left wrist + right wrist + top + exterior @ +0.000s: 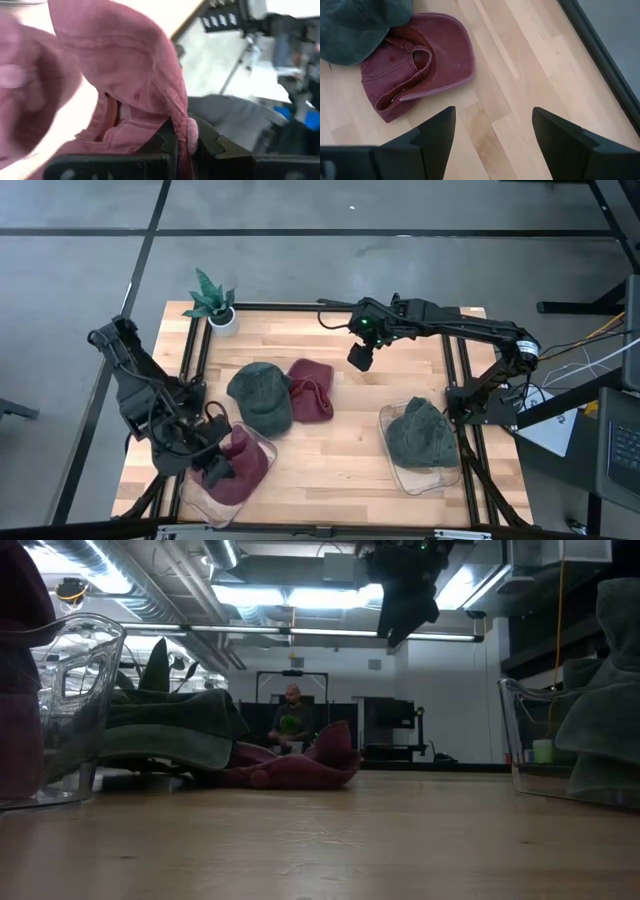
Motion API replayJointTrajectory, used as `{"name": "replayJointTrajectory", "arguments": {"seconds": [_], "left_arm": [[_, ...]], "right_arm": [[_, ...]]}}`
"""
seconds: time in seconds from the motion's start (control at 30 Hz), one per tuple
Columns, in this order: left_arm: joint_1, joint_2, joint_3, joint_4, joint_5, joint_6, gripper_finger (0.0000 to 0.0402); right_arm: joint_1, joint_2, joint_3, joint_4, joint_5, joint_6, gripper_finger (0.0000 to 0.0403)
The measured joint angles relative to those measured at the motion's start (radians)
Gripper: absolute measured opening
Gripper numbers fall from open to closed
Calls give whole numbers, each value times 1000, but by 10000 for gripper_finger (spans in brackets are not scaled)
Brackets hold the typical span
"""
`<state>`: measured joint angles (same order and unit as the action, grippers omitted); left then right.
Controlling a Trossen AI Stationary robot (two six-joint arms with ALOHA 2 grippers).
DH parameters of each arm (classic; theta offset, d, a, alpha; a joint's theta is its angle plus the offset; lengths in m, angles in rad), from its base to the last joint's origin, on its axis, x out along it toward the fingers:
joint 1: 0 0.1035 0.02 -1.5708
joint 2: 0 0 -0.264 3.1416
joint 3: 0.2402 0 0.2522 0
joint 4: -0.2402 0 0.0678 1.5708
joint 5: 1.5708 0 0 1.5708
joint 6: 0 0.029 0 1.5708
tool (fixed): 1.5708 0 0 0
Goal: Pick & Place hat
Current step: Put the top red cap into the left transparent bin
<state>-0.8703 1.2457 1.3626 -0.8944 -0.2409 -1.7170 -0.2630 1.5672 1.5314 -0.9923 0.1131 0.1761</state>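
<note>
My left gripper point(214, 464) is shut on a maroon hat point(240, 465) that hangs above the clear tub point(262, 442) at the table's near left. A second maroon hat point(311, 390) lies flat on the table's middle, its side tucked under a dark green hat point(259, 394) to its left. Another green hat point(420, 434) rests inside the clear tub point(384, 420) at the near right. My right gripper point(360, 358) hangs open above bare wood, to the right of the middle maroon hat point(415, 65) and clear of it. My left gripper pinches a folded edge of the maroon hat point(186, 136) between its two fingers point(165, 142). The crown point(120, 60) bulges out beyond the fingertips. The hat hangs from the gripper above the tub.
A small potted plant point(214, 304) stands at the far left corner. A black frame point(455, 370) runs along the table's edges. Bare wood point(330, 460) lies between the two tubs. In the low view a person point(291, 720) sits in the room beyond the table.
</note>
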Motion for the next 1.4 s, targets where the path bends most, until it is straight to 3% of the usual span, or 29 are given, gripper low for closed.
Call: {"name": "replayJointTrajectory", "arguments": {"seconds": [0.43, 0.7, 1.07, 1.4], "left_arm": [[2, 22, 0, -204, -110, -224, 16], [2, 93, 0, -178, -125, -287, 16], [0, 209, 0, -186, -74, -330, 17], [0, 196, 0, -402, 18, -312, 17]], "right_arm": [[0, 101, 0, 3, 0, -3, 262], [0, 110, 0, 7, 0, -3, 262], [0, 108, 0, 7, 0, -23, 262], [0, 108, 0, 7, 0, -27, 261]]}}
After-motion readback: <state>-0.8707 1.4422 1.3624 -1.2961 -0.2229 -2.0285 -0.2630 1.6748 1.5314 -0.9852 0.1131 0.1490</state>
